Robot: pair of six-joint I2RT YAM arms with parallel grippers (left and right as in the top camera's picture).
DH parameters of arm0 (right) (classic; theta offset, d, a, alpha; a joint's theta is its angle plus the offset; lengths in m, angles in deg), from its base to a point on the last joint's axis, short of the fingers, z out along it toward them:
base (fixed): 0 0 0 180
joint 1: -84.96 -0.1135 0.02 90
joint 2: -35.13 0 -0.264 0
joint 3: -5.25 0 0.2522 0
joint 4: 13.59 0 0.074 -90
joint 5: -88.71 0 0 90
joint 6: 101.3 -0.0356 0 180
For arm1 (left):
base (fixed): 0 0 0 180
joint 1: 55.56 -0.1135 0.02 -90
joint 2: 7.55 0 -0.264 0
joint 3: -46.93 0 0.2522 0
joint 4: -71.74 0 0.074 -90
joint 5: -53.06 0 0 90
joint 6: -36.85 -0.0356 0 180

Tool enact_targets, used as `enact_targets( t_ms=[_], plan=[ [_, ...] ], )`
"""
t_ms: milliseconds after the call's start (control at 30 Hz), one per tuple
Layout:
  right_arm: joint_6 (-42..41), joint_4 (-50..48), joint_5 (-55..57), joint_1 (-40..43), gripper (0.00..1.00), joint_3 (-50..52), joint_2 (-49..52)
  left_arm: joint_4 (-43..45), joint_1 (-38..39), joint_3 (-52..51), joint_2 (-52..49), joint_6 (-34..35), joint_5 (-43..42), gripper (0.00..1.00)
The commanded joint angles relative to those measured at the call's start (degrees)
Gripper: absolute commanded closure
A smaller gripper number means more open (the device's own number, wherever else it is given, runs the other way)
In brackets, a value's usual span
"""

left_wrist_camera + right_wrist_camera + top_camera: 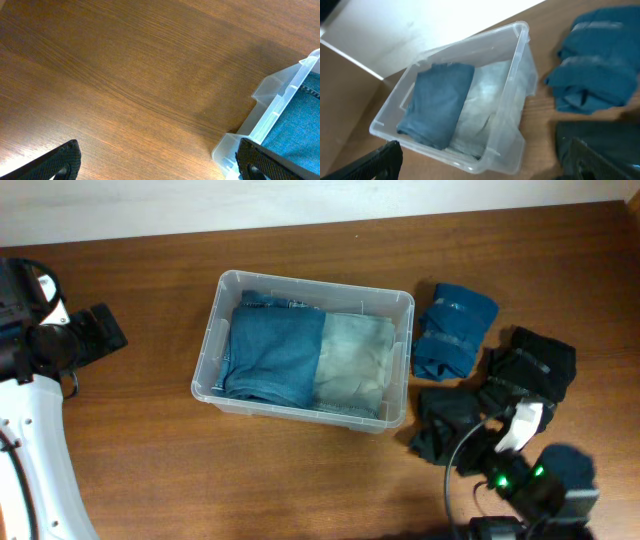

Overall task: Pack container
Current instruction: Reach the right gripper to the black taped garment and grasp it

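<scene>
Container [208, 355]: clear rectangular plastic bin, rounded corners, rimmed edge; upright, open-topped, at mid-desk [300, 480], holding a folded blue cloth [270, 355] beside a pale cloth [352, 360].

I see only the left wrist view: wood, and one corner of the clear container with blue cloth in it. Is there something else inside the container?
Observer: Yes. In the container, a pale grey-green folded cloth lies beside the blue folded cloth.
Operator: Is any cloth outside it?
Observer: Yes. A teal folded cloth lies on the table close to the container, on the right arm's side, with a heap of black cloths beyond it.
Operator: Does the right gripper hold one?
Observer: No. The right gripper is open and empty in its wrist view.
</scene>
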Motion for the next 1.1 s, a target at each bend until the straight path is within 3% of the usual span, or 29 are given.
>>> enact_targets(
  t_ms=[0, 133, 233, 300, 433, 733, 1067],
  plan=[
    [5.0, 2.5, 1.8, 0.4, 0.02, -9.6, 10.4, 0.0, -0.2, -0.2, -0.1, 0.0, -0.2, 0.00],
    [10.0, 5.5, -3.6, 0.4, 0.01, -20.7, 20.9, 0.0, -0.2, -0.2, -0.1, 0.0, -0.2, 0.00],
    [9.3, 10.0, 4.0, 1.5, 0.02, -28.2, 27.9, 0.0, -0.2, -0.2, -0.1, 0.0, -0.2, 0.00],
    [7.4, 13.7, 8.6, 4.2, 0.02, -32.5, 32.3, 0.0, -0.2, -0.2, -0.1, 0.0, -0.2, 0.00],
    [7.5, 19.3, 7.5, 13.6, 0.02, -38.4, 41.2, 0.0, -0.2, -0.2, -0.1, 0.0, -0.2, 0.00],
    [10.2, 19.8, -3.5, 37.8, 0.02, -39.4, 62.8, 0.0, -0.2, -0.2, -0.1, 0.0, -0.2, 0.00],
    [13.2, 15.0, -4.0, 46.9, 0.02, -39.4, 81.4, 0.0, -0.2, -0.2, -0.1, 0.0, -0.2, 0.00]
  ],
)
